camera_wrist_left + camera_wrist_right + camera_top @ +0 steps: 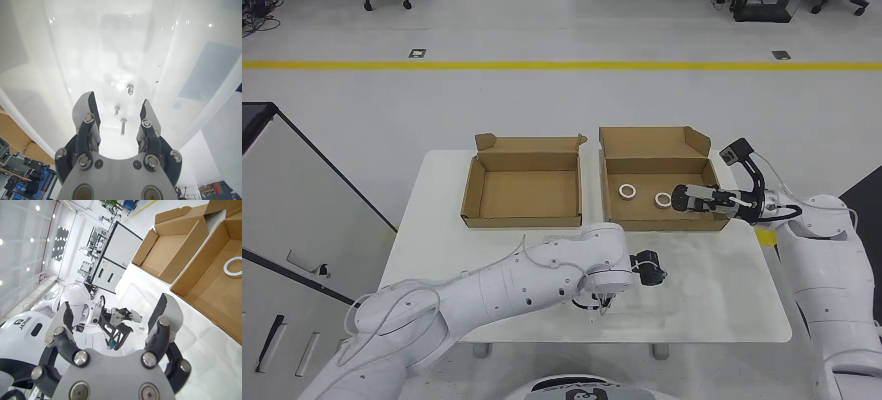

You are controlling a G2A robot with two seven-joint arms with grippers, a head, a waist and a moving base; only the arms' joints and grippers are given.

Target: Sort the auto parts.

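Three silver bolts lie on the glossy white surface: a short one, another short one and a longer one. My left gripper hangs open just above them, the longer bolt between its fingers, untouched. It sits right of the table's centre. My right gripper is open and empty, over the front of the right cardboard box. Two metal rings lie in that box. The right wrist view shows one ring, the left gripper and a bolt.
The left cardboard box stands empty beside the right box at the back of the white table. A clear tray's rim shows around the bolts. A grey cabinet stands left of the table.
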